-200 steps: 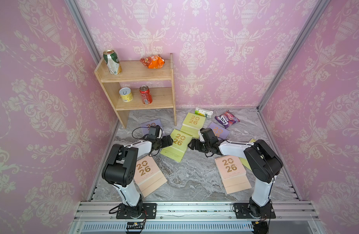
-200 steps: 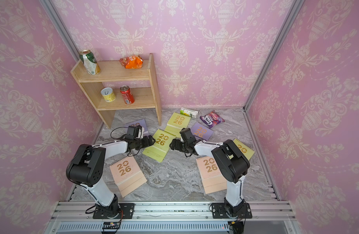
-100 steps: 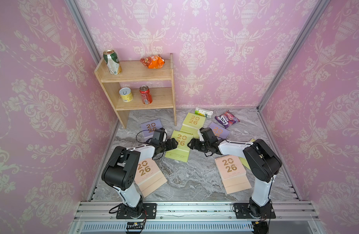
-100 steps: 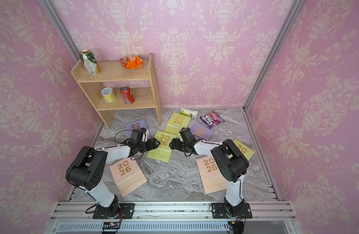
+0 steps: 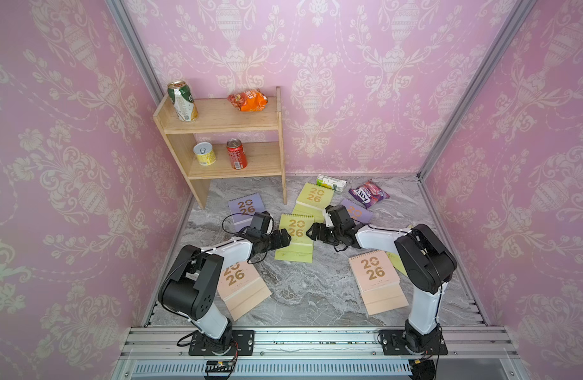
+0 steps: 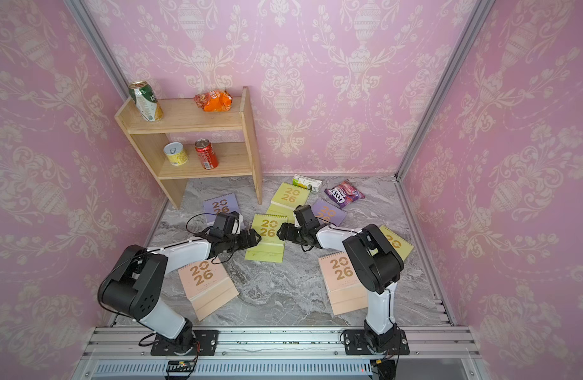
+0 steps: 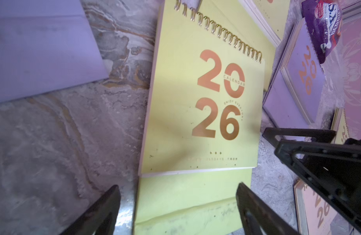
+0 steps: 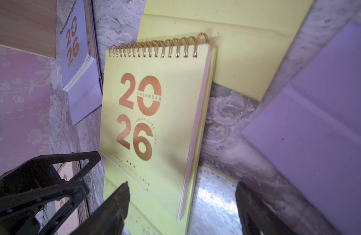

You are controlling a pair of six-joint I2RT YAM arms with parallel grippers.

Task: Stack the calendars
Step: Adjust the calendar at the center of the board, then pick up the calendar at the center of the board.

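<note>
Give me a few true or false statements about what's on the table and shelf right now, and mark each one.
1. The left gripper and right gripper are both open, one at each side of the middle yellow-green calendar. True.
2. The red can stands on the shelf's top level. False: it stands on the lower level, beside the yellow tin.
3. The purple snack packet lies on the table near the back wall. True.
4. All calendars sit in one pile. False: they lie spread over the table.
</note>
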